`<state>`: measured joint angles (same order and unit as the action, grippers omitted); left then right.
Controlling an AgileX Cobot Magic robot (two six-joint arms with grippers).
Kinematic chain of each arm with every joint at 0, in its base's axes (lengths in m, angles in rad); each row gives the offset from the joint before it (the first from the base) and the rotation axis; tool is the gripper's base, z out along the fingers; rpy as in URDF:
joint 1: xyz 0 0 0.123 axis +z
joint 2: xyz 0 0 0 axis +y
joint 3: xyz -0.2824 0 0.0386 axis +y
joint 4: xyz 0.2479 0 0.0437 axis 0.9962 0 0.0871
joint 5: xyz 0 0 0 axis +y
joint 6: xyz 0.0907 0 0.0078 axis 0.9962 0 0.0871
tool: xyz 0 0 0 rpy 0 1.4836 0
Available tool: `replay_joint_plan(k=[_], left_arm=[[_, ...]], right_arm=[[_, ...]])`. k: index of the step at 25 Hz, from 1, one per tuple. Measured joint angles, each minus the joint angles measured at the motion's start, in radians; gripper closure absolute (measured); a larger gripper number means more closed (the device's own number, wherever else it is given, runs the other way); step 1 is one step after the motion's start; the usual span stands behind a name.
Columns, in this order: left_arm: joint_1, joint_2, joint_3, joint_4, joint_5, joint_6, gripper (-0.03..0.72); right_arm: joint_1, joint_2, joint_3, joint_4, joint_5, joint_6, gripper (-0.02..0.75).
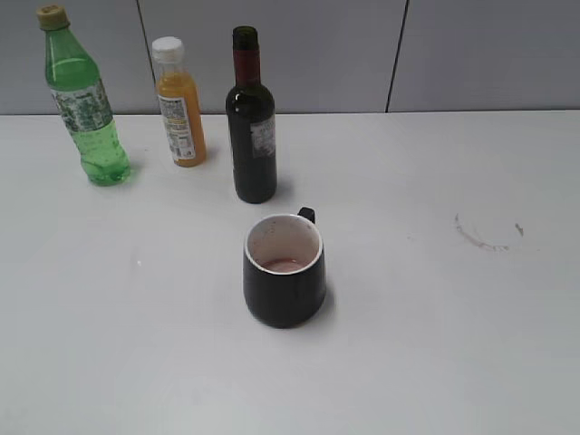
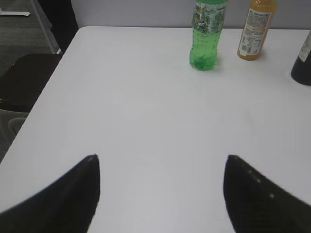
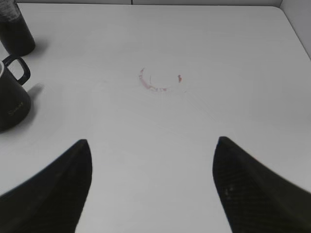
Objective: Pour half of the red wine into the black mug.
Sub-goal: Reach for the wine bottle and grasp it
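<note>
The red wine bottle (image 1: 251,127) stands upright and uncapped at the middle back of the white table; its base shows in the left wrist view (image 2: 302,63) and the right wrist view (image 3: 15,29). The black mug (image 1: 284,270) stands in front of it, handle to the back, with a little reddish liquid inside; it also shows in the right wrist view (image 3: 12,94). My left gripper (image 2: 162,158) is open and empty over bare table, well left of the bottles. My right gripper (image 3: 152,141) is open and empty, right of the mug. Neither gripper shows in the exterior view.
A green plastic bottle (image 1: 84,100) and an orange juice bottle (image 1: 178,104) stand at the back left. A faint red ring stain (image 1: 485,234) marks the table at the right. The table's left edge (image 2: 43,92) and a dark chair lie beyond.
</note>
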<state>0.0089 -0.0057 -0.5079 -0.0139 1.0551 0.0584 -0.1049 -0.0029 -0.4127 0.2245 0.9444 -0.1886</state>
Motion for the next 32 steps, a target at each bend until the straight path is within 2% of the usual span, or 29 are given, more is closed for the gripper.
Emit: replay_joint_plan(k=[4,32], left_arm=[[0.000,0.000,0.000,0.000,0.000,0.000,0.099],[0.000,0.000,0.000,0.000,0.000,0.000,0.099]], right_arm=[[0.000,0.000,0.000,-0.027,0.000,0.016,0.160],[0.001,0.000,0.000,-0.027,0.000,0.048,0.164]])
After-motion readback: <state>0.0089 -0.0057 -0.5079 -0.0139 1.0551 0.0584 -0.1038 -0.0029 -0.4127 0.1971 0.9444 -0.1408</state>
